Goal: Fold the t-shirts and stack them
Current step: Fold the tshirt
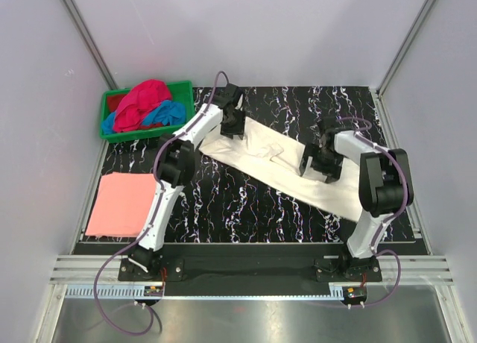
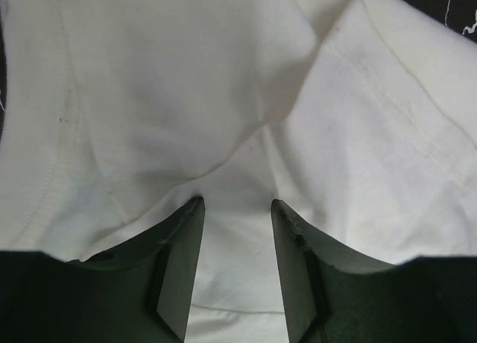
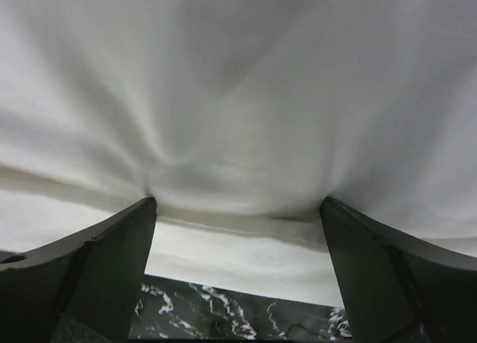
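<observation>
Pink tee [image 1: 121, 203] lies flat, well left of both jaws. Left gripper [image 2: 236, 205] sets its half-spread jaws on the cream tee [image 1: 261, 153], with a strip of cloth between them. Right gripper [image 3: 238, 201] stands wide, with cream cloth bunched across its tips but not clamped.

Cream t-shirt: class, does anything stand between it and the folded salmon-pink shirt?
Nothing lies on the table between the cream t-shirt and the salmon-pink shirt; only the left arm itself crosses that gap. The green crate sits farther back.
</observation>
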